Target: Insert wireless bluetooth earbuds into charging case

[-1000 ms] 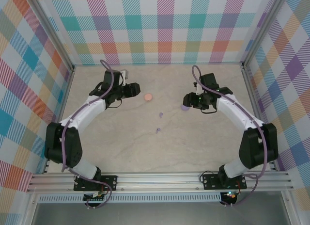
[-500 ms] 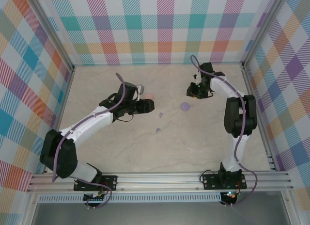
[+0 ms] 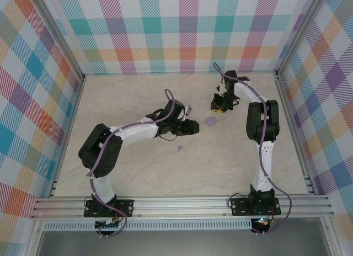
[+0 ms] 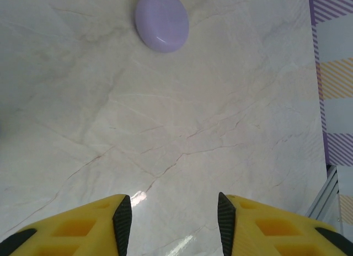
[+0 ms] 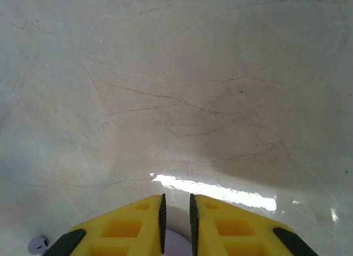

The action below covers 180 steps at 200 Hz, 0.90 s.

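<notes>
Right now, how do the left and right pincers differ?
The left pincer stands wide open with bare table between its jaws; the right pincer has its jaws nearly together, leaving a slit. The left pincer faces the lilac disc ahead; the right pincer has a pale earbud off to one side. Both have yellow fingers with dark pads.

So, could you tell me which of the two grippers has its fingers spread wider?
The left gripper: its yellow fingers leave a broad gap with bare table showing between them, whereas the fingers of the right gripper stand nearly together.
</notes>
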Available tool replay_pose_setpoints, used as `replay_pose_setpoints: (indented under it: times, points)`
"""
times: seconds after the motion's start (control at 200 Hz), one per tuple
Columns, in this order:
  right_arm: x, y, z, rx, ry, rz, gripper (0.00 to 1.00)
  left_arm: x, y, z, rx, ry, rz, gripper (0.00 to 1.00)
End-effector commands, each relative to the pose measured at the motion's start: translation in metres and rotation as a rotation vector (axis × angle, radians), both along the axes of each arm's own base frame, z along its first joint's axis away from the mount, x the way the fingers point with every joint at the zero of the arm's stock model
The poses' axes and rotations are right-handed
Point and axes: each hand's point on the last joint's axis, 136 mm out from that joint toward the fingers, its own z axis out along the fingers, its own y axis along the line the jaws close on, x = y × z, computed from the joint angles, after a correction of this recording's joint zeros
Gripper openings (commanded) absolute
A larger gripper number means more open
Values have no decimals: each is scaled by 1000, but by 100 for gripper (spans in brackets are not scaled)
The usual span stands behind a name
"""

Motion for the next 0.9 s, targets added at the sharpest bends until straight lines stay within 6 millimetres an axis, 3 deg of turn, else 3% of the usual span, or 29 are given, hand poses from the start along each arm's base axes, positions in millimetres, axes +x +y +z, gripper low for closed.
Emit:
replay_pose_setpoints:
  times: [0.0,0.395,0.725,0.895]
  points:
    - [-7,2,-1,15,50,29,21,1,-29,10,-76,1,-32,46]
    - [-23,-3,-18,-10,135,39,21,15,-58,-31,-75,100,-17,39]
    - [-33,-5,-16,-19,141,41,21,22,-69,-60,-49,154,-17,26]
    - [-42,-8,-14,-26,148,43,21,26,-72,-71,-23,176,-6,25]
